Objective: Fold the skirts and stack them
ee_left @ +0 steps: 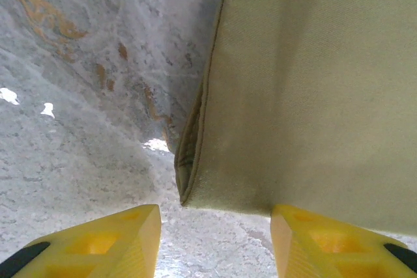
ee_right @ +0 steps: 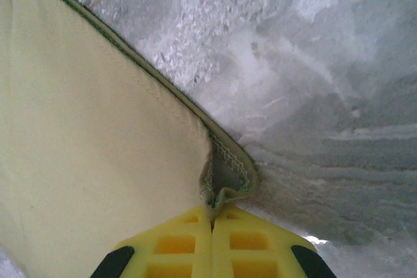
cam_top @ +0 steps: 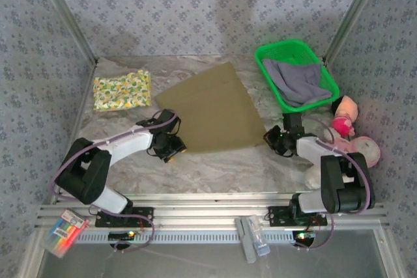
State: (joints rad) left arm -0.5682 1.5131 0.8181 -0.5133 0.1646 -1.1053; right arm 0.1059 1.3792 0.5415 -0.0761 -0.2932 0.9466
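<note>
Right wrist: right gripper point(ee_right: 212, 216) pinches olive skirt point(ee_right: 98, 161) corner; left gripper point(ee_left: 215, 219) spread.

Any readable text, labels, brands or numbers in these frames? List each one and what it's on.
No text can be read anywhere.
On the pack of coloured pens by the front rail: any print is too small to read.
On the clear packet on the rail: blurred, nothing legible.
On the olive skirt: plain cloth and stitching, no lettering.
On the fruit-print skirt: pattern only, no lettering.
</note>
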